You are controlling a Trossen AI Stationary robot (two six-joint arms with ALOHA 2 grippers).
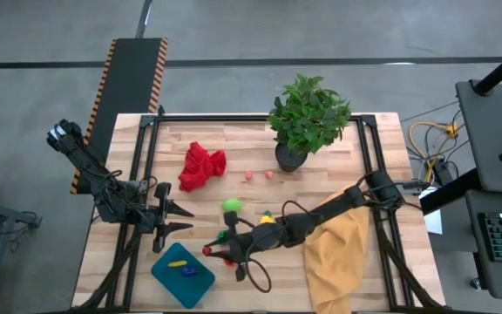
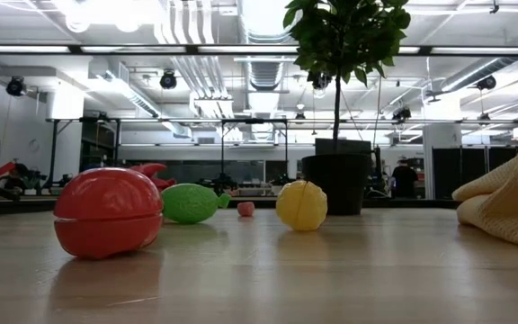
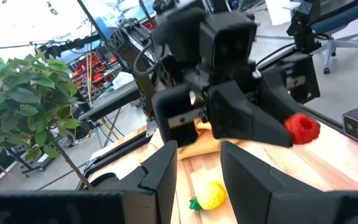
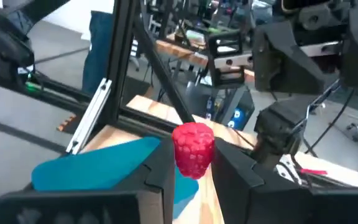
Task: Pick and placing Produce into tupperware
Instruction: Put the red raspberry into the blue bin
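A red raspberry (image 4: 194, 149) sat pinched between the right gripper's (image 1: 216, 250) fingers, just at the tupperware's (image 1: 168, 281) two-o'clock edge, so the carry looked nearly done and the next move called for a short reach over the rim before letting go. The left gripper (image 1: 174, 220) waited at the container's twelve o'clock, fingers spread and empty, close enough to crowd that path, while a green piece (image 1: 231, 206) and a yellow piece (image 1: 267, 219) lay loose farther toward two o'clock.

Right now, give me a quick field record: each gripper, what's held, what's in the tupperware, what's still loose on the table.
right gripper: shut on red raspberry, just right of the tupperware
left gripper: open, empty, above the tupperware's far edge
in tupperware: yellow piece, dark piece
loose: green piece, yellow pineapple, red tomato-like piece, two pink bits
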